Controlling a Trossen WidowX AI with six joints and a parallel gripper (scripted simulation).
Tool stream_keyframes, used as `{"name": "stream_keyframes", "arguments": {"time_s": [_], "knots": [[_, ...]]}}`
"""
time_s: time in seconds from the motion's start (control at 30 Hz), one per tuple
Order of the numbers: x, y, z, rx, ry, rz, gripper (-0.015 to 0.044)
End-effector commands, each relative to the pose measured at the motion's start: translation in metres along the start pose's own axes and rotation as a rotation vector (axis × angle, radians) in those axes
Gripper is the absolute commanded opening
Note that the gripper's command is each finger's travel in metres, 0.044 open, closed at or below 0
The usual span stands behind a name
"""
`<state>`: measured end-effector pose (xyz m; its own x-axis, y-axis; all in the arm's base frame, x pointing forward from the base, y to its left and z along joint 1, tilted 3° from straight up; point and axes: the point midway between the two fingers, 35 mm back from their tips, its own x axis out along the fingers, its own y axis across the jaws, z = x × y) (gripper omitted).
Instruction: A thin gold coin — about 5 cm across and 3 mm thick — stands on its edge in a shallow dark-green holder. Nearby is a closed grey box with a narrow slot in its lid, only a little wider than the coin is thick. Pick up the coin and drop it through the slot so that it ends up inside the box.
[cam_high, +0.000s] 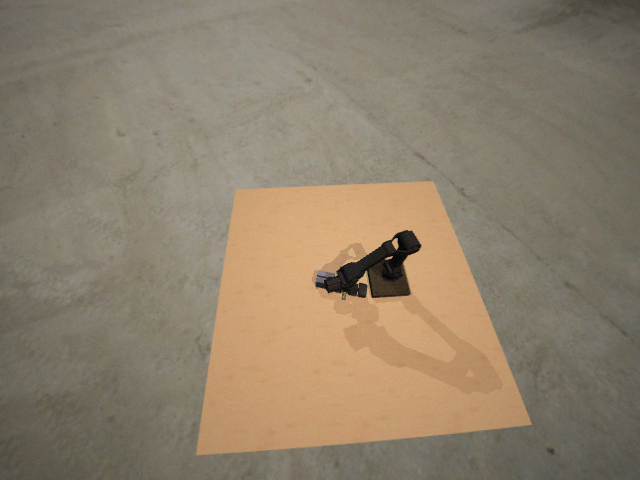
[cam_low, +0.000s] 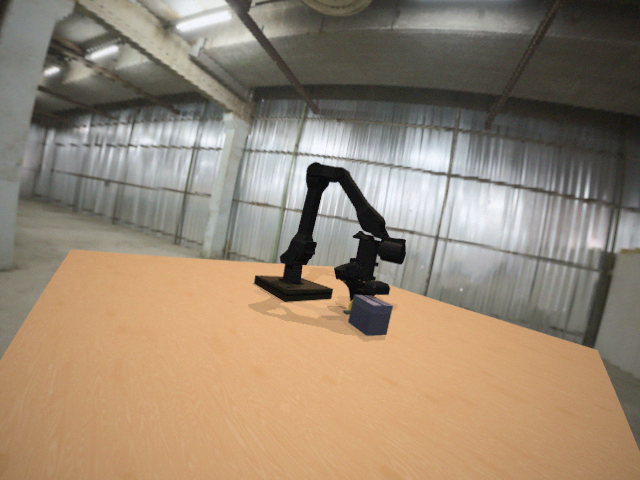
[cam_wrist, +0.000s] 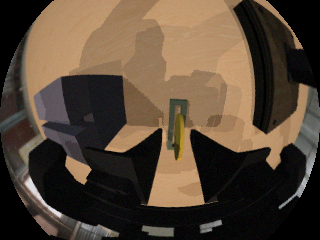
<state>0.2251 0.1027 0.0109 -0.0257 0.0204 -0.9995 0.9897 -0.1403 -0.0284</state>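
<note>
The gold coin (cam_wrist: 179, 140) (cam_low: 351, 305) stands on edge in the dark-green holder (cam_wrist: 171, 120) (cam_low: 347, 312). My gripper (cam_wrist: 176, 132) is open, low at the coin, with one fingertip on either side and a gap to each; the gap on the right looks smaller. In the top view the holder (cam_high: 343, 296) is small beside the gripper, and the coin cannot be made out clearly. The closed grey-blue box (cam_high: 324, 279) (cam_low: 369, 317) (cam_wrist: 105, 105) stands beside the holder, left of the fingers in the wrist view. It hides part of the fingers in the exterior view.
The arm's dark base plate (cam_high: 390, 288) (cam_low: 293, 289) (cam_wrist: 275, 85) stands on the opposite side of the holder from the box. The box is close to the left finger. Arm shadows fall across the wooden table top (cam_high: 289, 392) (cam_low: 206, 392).
</note>
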Motion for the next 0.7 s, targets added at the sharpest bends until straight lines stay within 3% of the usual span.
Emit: {"name": "stream_keyframes", "arguments": {"time_s": [0.0, 0.17, 0.67], "knots": [[0.003, -0.001, 0.001, 0.005, -0.006, 0.000, 0.0134], [0.003, -0.001, 0.001, 0.005, -0.006, 0.000, 0.0003], [-0.010, 0.001, 0.000, 0.005, -0.006, 0.001, 0.0000]]}}
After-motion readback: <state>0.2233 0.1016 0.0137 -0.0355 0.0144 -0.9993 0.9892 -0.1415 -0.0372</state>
